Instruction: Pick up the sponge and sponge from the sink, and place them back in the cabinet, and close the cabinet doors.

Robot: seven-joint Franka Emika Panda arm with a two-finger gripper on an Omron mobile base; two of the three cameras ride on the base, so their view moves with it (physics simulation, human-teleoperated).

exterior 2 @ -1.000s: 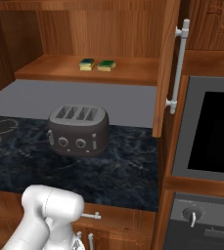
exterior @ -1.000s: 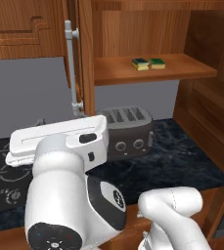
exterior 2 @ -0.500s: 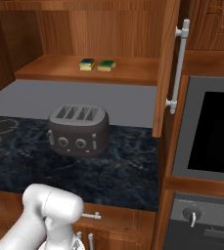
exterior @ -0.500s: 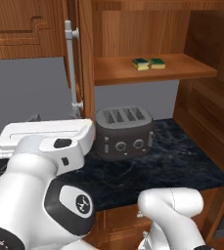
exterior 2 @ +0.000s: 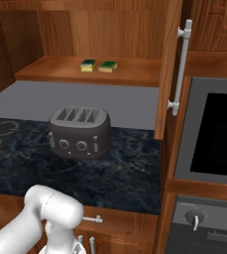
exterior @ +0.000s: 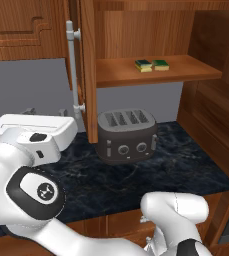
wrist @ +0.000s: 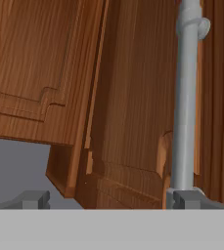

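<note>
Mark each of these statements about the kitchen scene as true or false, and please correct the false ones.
1. Both sponges lie side by side on the cabinet shelf. True.
2. The left cabinet door is fully closed. False: it stands open, edge-on to the left base camera.
3. The toaster stands on the dark counter below the shelf. True.
4. The gripper is shut on a sponge. False: its jaws are open and hold nothing, and it faces a door's silver handle.
5. The right cabinet door is open. True.
</note>
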